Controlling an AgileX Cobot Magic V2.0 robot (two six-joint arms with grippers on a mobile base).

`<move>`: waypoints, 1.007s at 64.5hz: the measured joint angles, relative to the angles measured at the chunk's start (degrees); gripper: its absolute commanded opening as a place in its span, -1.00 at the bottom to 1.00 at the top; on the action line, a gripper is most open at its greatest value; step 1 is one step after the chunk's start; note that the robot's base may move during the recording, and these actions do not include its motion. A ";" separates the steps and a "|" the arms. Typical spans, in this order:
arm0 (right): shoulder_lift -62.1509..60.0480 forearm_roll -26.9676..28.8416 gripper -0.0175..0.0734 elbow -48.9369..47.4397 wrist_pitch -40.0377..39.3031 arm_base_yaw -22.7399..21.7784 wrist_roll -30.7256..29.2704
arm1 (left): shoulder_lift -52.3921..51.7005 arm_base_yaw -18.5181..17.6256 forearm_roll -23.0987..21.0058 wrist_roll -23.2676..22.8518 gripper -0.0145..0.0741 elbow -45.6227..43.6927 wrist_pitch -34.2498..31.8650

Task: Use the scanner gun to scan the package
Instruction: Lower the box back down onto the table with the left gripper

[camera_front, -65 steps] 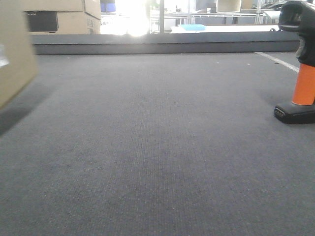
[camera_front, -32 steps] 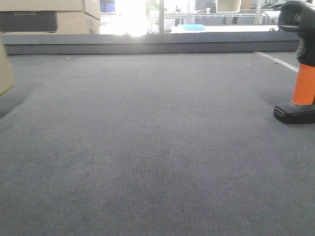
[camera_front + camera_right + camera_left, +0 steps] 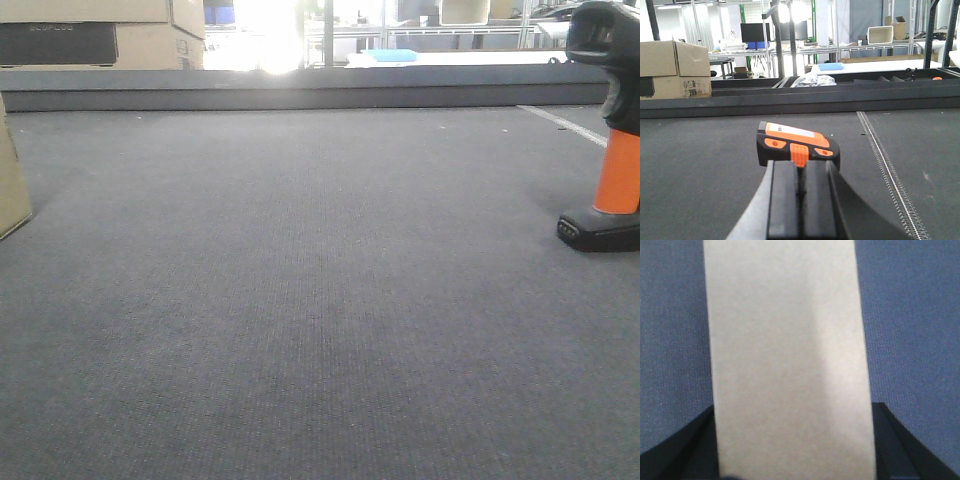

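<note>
1. The package (image 3: pixel 787 360) fills the middle of the left wrist view, flanked low down by the left tool's (image 3: pixel 790 460) dark jaws; whether it is clamped cannot be told.
2. In the front view its corner shows at the left edge on the grey tabletop (image 3: pixel 320 300).
3. The scanner gun (image 3: pixel 612 130) stands at the right edge.
4. In the right wrist view, the right tool (image 3: pixel 800 200) sits just behind the scanner; its state cannot be told.
5. No scan is under way; the scanner seems yet to be lifted.

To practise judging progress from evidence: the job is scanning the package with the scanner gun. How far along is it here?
Done: the left tool has moved the package. In hand: the package lies between the fingers of the left tool, grip unclear; the right tool sits just behind the scanner gun, which stands upright on the carpet. Left: grasp the scanner and aim it at the package; no label is in view.
</note>
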 measured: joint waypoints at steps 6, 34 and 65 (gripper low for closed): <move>0.00 0.00 -0.98 0.00 0.00 0.00 0.00 | 0.00 0.00 0.00 0.00 -0.89 0.00 0.00; 0.00 0.00 -0.98 0.00 0.00 0.00 0.00 | 0.11 0.00 -1.93 0.00 0.71 0.00 -0.13; 0.00 0.00 -0.98 0.00 0.00 0.00 0.00 | -3.67 0.00 0.12 -1.55 0.68 -5.41 0.40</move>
